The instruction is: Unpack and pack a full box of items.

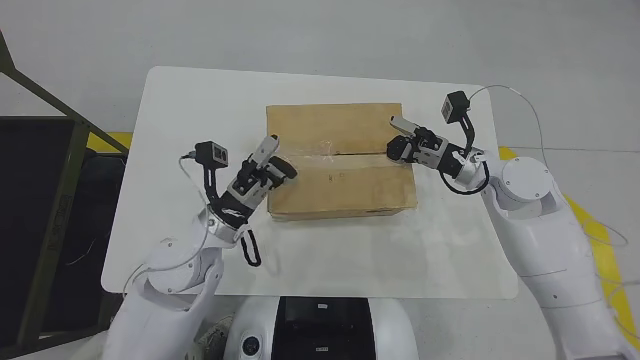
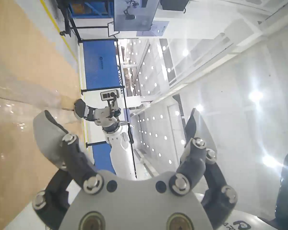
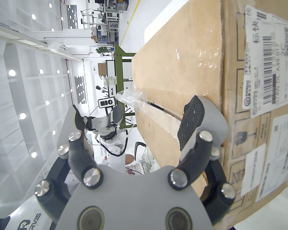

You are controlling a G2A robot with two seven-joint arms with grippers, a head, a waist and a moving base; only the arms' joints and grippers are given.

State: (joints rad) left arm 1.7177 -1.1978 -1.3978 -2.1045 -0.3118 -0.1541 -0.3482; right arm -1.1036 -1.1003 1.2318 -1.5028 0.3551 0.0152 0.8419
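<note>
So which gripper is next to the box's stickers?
The right gripper, at the end of the cardboard box that has white stickers. The left gripper is at the opposite end.

The shut box [image 1: 335,132] hides whatever lies inside it.

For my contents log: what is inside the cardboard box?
The contents are hidden: the cardboard box has its top flaps closed, clear tape along the seam. The left tool and right tool, both open, sit at the seam's ends.
</note>
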